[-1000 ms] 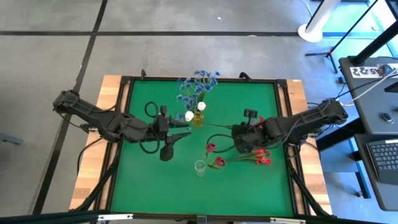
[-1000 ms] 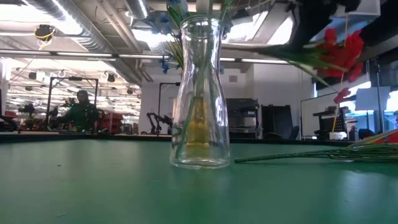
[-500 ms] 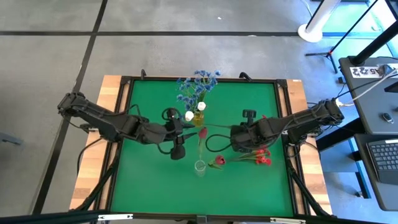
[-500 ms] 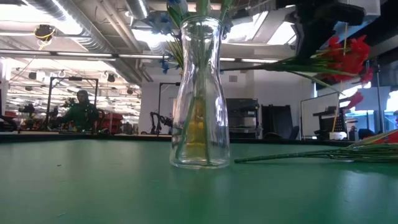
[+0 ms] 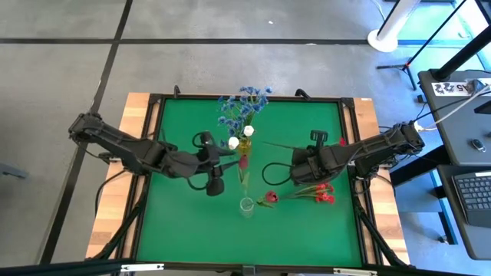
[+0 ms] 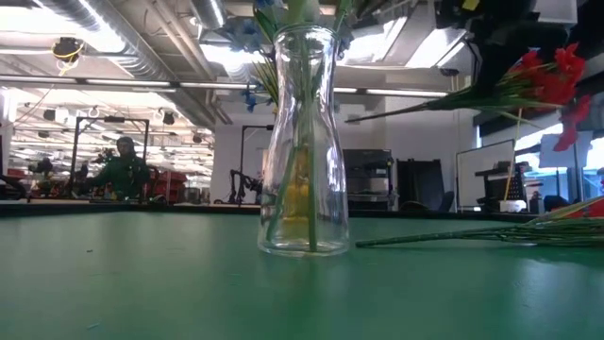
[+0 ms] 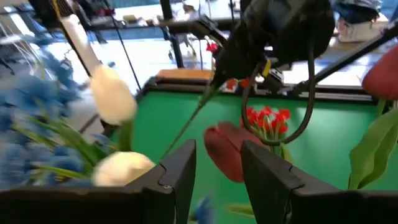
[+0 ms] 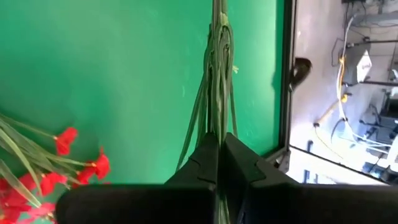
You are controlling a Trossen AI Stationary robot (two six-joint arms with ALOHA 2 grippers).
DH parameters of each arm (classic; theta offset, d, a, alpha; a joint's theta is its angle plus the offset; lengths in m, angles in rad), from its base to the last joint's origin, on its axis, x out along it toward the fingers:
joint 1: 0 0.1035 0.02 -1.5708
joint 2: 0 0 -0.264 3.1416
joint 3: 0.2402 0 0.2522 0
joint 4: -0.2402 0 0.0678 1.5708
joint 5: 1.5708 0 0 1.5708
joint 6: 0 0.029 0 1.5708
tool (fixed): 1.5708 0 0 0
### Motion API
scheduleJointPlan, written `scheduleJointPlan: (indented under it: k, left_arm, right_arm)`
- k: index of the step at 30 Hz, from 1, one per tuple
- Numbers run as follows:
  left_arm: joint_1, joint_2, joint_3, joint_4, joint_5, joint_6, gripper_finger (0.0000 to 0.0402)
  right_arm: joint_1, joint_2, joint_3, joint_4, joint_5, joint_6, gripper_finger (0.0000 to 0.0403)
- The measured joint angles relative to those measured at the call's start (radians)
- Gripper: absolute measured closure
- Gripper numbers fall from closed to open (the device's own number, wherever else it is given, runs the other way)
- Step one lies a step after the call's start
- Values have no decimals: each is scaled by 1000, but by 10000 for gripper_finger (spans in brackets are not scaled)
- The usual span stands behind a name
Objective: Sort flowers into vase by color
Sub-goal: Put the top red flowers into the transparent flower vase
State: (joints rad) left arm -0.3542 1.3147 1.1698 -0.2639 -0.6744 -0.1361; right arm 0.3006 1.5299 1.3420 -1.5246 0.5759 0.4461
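Note:
A clear glass vase [image 5: 245, 205] [image 6: 304, 142] stands near the table's middle. Behind it a yellow vase [image 5: 244, 146] holds blue sprays [image 5: 244, 103] and two white buds [image 5: 233, 142]. My left gripper [image 5: 232, 159] [image 7: 219, 149] is part open by a red bud flower [image 5: 243, 161], whose stem [image 6: 311, 189] stands in the clear vase. To its right my right gripper [image 5: 295, 161] [image 8: 219, 140] is shut on a red spray [image 6: 547, 80], held above the table. My left gripper has the red bud just beyond its two fingers, coming nearly level from the table's left. The flower stands upright, and its stem hangs down inside the clear vase to near the bottom [image 6: 311, 244]. My right gripper pinches the spray's bundle of green stems [image 8: 217, 127] between its shut fingers, which lie along the bundle. It comes from the table's right, slanting down. The spray is lifted clear, its red heads [image 6: 552, 71] high and its free stem end [image 6: 354, 118] lower, toward the vases.
More red sprays [image 5: 322, 193] [image 8: 56, 168] and a red bud [image 5: 270, 198] lie on the green mat right of the clear vase, their stems [image 6: 472, 236] flat on it. A black frame [image 5: 349, 103] edges the mat. A person [image 6: 123, 165] sits far behind the table.
My left gripper has sunk a little by the red bud flower; the flower has come upright over the clear vase and its stem has slid down inside it. My right gripper has tipped downward, so the spray's free stem end has sunk while its red heads stay high.

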Motion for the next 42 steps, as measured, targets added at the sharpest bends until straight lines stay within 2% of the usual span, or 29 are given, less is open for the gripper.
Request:
scheduleJointPlan:
  k: [4, 8, 16, 25, 32, 42]
  left_arm:
    - [-32, -54, 0, 0, -55, 16, 278]
    - [-56, -99, 0, 30, -68, 15, 278]
    - [-68, -103, 1, 104, -66, 105, 278]
    - [-37, -93, 95, 77, 10, 144, 278]
    - [-26, -90, 105, 59, 11, 154, 278]
    - [-26, -77, 105, 26, 11, 117, 278]
  right_arm:
    - [0, 0, 26, -24, 0, 18, 398]
    - [0, 0, 75, -26, 16, 15, 398]
    - [1, 0, 262, -18, 65, -57, 398]
    - [1, 0, 454, 51, 35, -176, 398]
    - [1, -1, 479, -16, -46, -158, 398]
    - [0, -5, 462, -47, -46, -84, 398]
